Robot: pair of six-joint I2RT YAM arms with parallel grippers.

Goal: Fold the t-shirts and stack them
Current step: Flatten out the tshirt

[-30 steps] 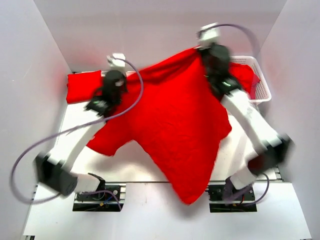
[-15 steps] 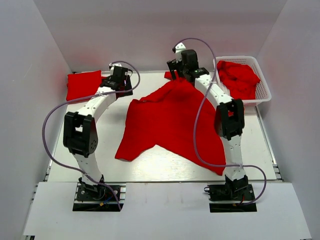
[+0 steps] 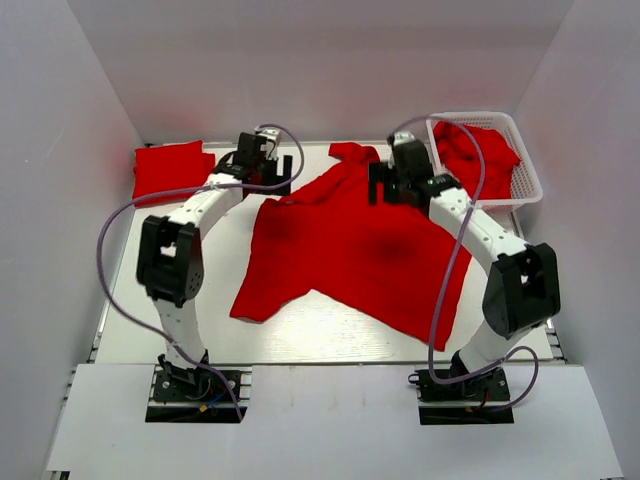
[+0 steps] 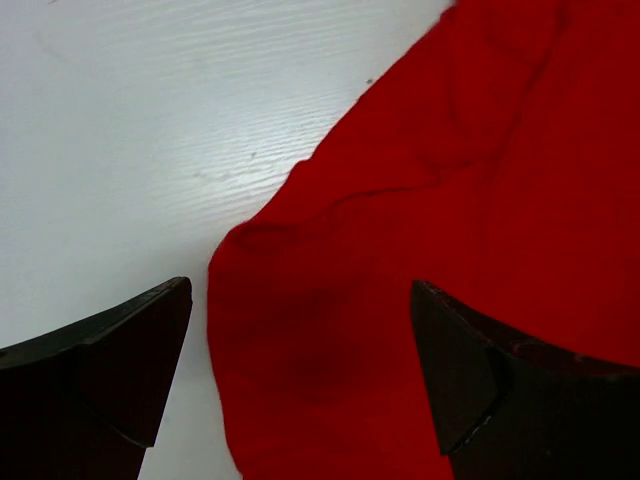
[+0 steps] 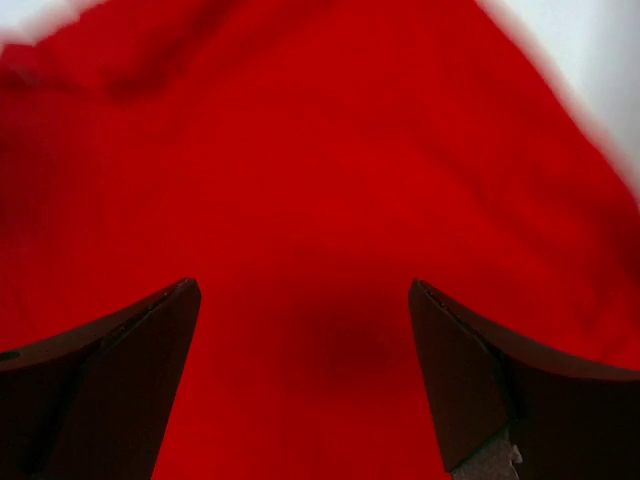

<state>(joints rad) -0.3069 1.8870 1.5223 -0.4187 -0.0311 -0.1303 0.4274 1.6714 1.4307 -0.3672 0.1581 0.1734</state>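
One red t-shirt (image 3: 350,245) lies spread, somewhat crumpled, across the middle of the table. My left gripper (image 3: 275,172) hovers open over its back left corner; in the left wrist view the shirt's edge (image 4: 480,180) runs between the dark fingers (image 4: 120,370), which hold nothing. My right gripper (image 3: 392,185) stands open above the shirt's back part, and red cloth (image 5: 320,150) fills the right wrist view under the wide-apart jaws. A folded t-shirt (image 3: 168,170) rests at the back left. Another t-shirt (image 3: 480,155) lies bunched in the basket.
The white lattice basket (image 3: 531,178) stands at the back right corner. White walls close in the table on the left, back and right. Bare white tabletop (image 4: 150,130) shows left of the spread shirt and along the near edge (image 3: 320,345).
A second ago both grippers held the shirt up in the air. They have opened and let go; the shirt now lies on the table, and the right gripper has moved nearer over it.
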